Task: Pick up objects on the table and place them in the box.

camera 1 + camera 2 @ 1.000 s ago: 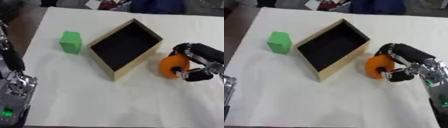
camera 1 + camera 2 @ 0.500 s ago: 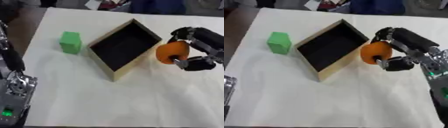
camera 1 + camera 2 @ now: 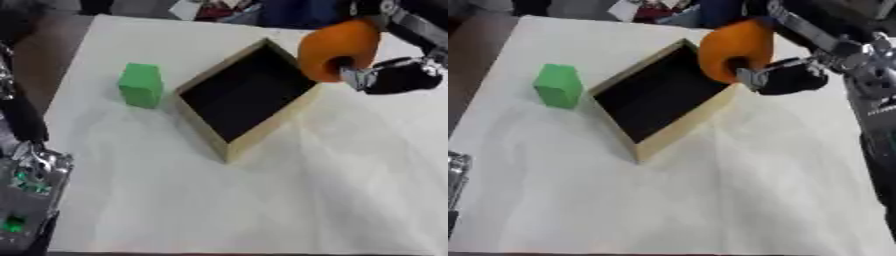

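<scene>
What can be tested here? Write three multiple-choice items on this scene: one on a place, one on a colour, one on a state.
1. Where is the green block?
A. inside the box
B. on the table left of the box
C. in the right hand

2. What colour is the round object held by the right hand?
A. orange
B. blue
C. white

3. What is the state of the wooden box?
A. shut with a lid
B. open and holding the block
C. open and empty

Answers:
1. B, the block stands on the white table apart from the box's left wall.
2. A, the orange ring is held up at the box's right edge.
3. C, only its dark inside shows.
</scene>
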Tool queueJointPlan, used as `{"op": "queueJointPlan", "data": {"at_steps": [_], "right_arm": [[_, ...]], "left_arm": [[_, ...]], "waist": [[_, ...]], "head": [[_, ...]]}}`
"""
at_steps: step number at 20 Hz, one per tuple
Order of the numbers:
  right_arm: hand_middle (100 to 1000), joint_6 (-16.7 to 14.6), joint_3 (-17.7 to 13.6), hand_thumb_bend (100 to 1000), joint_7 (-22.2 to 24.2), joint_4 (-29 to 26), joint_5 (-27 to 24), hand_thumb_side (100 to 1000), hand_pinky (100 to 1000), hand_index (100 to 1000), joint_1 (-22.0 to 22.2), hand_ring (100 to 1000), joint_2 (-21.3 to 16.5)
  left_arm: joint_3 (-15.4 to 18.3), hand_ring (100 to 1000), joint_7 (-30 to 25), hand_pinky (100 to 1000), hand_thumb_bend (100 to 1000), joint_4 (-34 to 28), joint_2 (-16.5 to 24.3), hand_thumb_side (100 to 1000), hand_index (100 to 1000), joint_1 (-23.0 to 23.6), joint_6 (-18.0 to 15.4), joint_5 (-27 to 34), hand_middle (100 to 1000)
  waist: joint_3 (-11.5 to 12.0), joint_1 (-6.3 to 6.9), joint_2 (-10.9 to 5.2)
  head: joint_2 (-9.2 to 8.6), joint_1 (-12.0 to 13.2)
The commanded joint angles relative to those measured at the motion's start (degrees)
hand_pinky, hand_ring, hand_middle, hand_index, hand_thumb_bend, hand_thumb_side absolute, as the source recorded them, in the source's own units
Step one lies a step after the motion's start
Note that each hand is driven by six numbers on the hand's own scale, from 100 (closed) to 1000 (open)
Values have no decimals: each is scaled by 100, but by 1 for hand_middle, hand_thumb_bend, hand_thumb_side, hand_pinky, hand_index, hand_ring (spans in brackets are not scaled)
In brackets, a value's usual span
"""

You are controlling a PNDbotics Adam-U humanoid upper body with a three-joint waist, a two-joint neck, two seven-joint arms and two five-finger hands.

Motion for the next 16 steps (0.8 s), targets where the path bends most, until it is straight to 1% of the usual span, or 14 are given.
{"op": "queueJointPlan", "data": {"at_steps": [1,3,6,9,13,16], "right_arm": [[545,51,-29,100,-34,180,-72,100,839,699,-334,873,131],[545,23,-20,100,-70,300,-52,100,839,699,-410,873,180],[540,-15,21,100,-67,646,28,100,847,705,-630,874,428],[543,-117,53,100,-76,978,126,100,847,709,-739,869,608],[552,-274,108,100,-50,1452,351,100,845,717,-780,869,787],[552,-405,149,100,-34,1751,480,100,846,721,-725,873,862]], "left_arm": [[-24,630,-37,775,225,-104,71,1000,793,-77,1,30,611],[-28,630,-46,775,225,-104,70,1000,793,-80,-1,34,611],[-54,631,-71,775,224,-104,60,1000,792,-111,-8,52,611],[-73,631,-92,775,224,-104,44,1000,792,-137,-13,68,611],[-84,631,-107,775,223,-104,26,1000,792,-156,-17,82,611],[-87,630,-112,775,219,-104,9,1000,792,-167,-18,87,611]], "waist": [[29,16,-145],[37,17,-144],[119,28,-106],[168,33,-69],[215,38,-30],[248,42,-10]], "head": [[27,-47],[27,-54],[20,-122],[-6,-166],[-30,-215],[-43,-234]]}}
